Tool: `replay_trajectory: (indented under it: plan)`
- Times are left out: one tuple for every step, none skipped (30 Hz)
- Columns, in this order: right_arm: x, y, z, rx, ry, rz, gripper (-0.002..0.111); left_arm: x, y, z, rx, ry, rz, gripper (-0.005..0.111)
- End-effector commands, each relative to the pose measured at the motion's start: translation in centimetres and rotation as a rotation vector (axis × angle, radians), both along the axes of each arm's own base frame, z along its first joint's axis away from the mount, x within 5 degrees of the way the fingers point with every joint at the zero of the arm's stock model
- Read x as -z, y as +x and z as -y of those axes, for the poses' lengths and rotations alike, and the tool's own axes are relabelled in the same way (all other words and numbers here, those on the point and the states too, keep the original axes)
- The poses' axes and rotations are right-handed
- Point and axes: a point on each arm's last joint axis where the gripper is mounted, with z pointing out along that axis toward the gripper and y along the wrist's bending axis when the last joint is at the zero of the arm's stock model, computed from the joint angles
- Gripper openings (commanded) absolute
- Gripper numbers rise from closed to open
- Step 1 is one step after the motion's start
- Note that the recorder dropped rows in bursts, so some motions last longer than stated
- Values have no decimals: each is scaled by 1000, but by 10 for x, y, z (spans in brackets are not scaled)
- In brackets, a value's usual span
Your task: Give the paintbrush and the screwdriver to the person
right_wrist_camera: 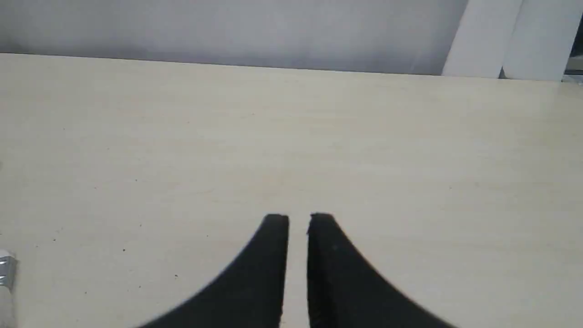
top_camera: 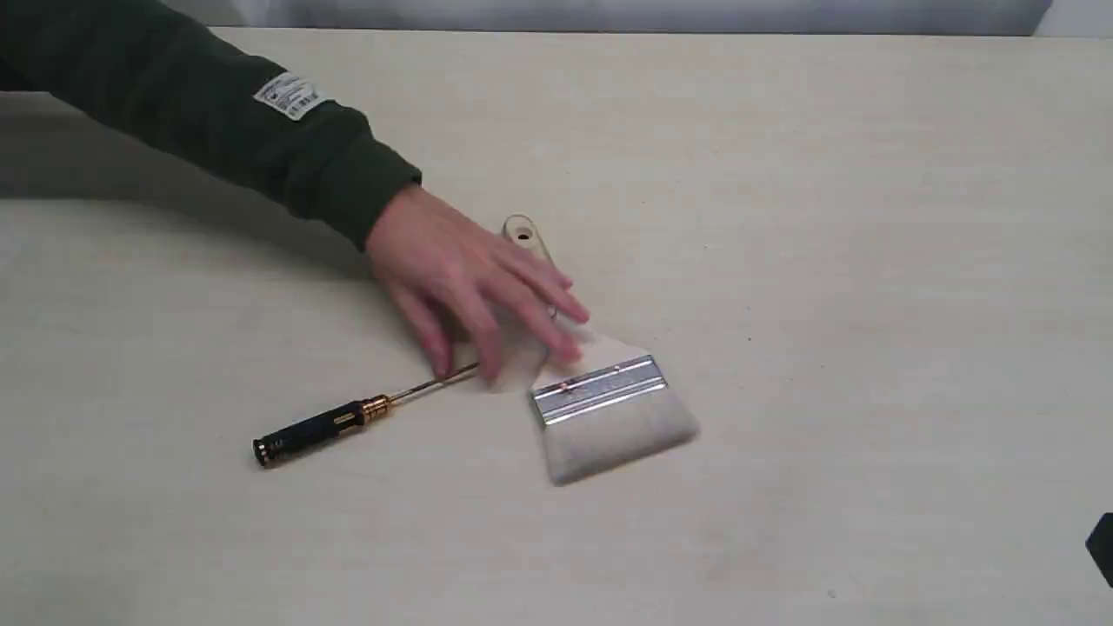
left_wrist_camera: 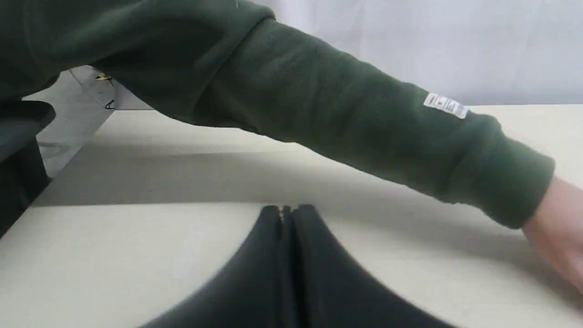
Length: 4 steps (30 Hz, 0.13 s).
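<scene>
The paintbrush [top_camera: 600, 391] lies flat at mid-table, its pale bristles toward the near edge and the holed wooden handle pointing away. To its left lies the screwdriver [top_camera: 322, 428], black handle leftmost, thin shaft aimed at the brush. The person's hand [top_camera: 461, 269] rests over the brush handle and the shaft tip, with the dark green sleeve [left_wrist_camera: 341, 105] crossing the left wrist view. My left gripper [left_wrist_camera: 287, 209] is shut and holds nothing. My right gripper [right_wrist_camera: 299, 218] is shut to a thin slit, also holding nothing. A sliver of the brush ferrule [right_wrist_camera: 5, 266] shows at that view's edge.
The pale wooden table [top_camera: 869, 261] stretches wide, backed by a grey wall [right_wrist_camera: 227, 27]. A black piece [top_camera: 1103, 548] pokes in at the exterior view's lower right edge. The table's left edge and the floor [left_wrist_camera: 68, 118] show beyond the sleeve.
</scene>
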Motion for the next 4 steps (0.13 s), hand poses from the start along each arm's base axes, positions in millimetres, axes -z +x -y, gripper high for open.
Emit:
replay_trajectory:
  plan:
    - [1,0,0,7,-4,0,10,0,0,1,9,-2,11,0]
    - [1,0,0,7,-4,0,10,0,0,1,9,-2,11,0]
    - [1,0,0,7,-4,0,10,0,0,1,9,-2,11,0]
    - [1,0,0,7,-4,0,10,0,0,1,9,-2,11,0]
